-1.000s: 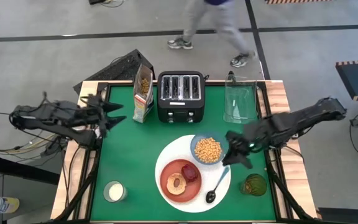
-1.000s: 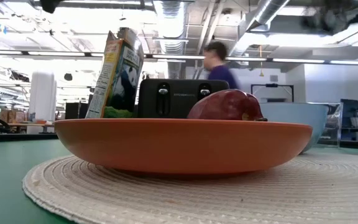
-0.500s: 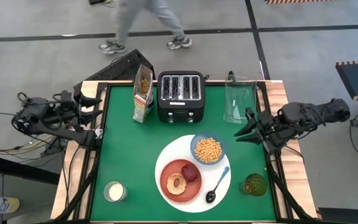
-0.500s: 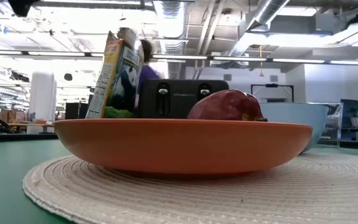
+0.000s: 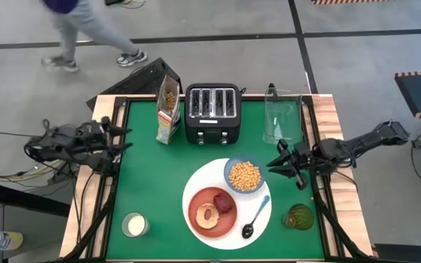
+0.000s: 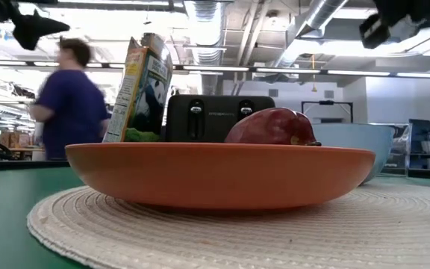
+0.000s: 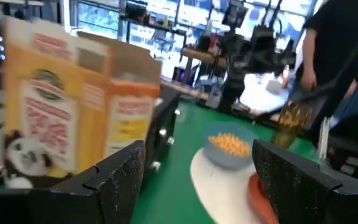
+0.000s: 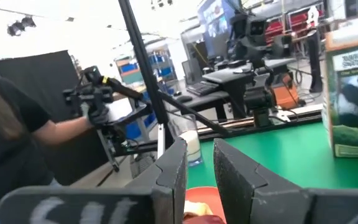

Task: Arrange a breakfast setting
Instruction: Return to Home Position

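As I look straight down on the bench (image 5: 152,183), the lowest things in the frame are a white cup (image 5: 134,223) at lower left and a green glass (image 5: 298,217) at lower right. The white mat (image 5: 194,183) lies between them at lower centre.

On the mat's lower right part I see the blue-handled spoon (image 5: 257,215). Its bowl end points toward the bottom of the frame and its handle slants up and to the right. Just left of it, the red-orange plate (image 5: 215,229) sits on the mat and carries the ring bagel (image 5: 209,215). The dark red piece (image 5: 224,202) is just beside the bagel, to its upper right. Higher up, at the mat's upper right edge, stands the blue bowl (image 5: 227,175), filled with yellow cereal (image 5: 245,175).

My right hand (image 5: 283,168) hovers right of that bowl, by the bench's right edge. Its fingers (image 8: 169,174) are drawn nearly together with only a narrow slit between them, and they pinch nothing. My left hand (image 5: 123,139) hangs at mid-left over the bench's left rail. Its fingers (image 7: 117,180) are spread wide and empty.

Along the bench's top edge stand a cereal box (image 5: 169,109), a black toaster (image 5: 212,112) and a clear jug (image 5: 282,117), left to right. Beyond them, at upper left, a person (image 5: 86,29) is on the grey floor (image 5: 342,66).
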Controlling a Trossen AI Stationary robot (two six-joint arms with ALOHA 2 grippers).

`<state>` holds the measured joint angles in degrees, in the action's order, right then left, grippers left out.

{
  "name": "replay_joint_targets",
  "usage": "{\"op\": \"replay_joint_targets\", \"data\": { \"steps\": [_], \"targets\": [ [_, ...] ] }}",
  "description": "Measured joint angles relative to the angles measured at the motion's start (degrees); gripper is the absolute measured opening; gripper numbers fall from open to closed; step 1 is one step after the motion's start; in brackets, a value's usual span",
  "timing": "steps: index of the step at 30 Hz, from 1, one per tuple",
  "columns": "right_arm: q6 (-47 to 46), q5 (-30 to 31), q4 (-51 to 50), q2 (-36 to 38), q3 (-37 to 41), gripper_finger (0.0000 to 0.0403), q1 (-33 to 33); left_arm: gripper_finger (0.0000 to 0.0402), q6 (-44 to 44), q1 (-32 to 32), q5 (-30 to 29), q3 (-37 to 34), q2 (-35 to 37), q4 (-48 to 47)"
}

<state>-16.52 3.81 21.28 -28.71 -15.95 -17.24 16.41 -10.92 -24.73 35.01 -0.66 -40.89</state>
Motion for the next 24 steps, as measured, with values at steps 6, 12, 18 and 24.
{"op": "replay_joint_targets", "data": {
  "steps": [6,12,18,24],
  "targets": [
    [-1.1,0.7,8.8,-0.1,6.6,0.0103,-0.2,0.0283,-3.0,0.0,1.6,-7.2,0.4,8.3],
    [-0.1,0.8,10.0,0.0,9.3,0.0103,-0.4,0.0283,-0.6,0.0,0.2,-11.1,0.3,14.4],
    [-0.1,0.8,16.5,0.0,14.1,0.0103,-0.4,0.0283,3.1,0.0,-2.5,-18.9,0.4,18.4],
    [0.4,0.9,18.1,0.0,15.5,0.0103,-0.3,0.0283,1.8,0.0,-2.5,-24.0,0.5,24.3]
  ]
}}
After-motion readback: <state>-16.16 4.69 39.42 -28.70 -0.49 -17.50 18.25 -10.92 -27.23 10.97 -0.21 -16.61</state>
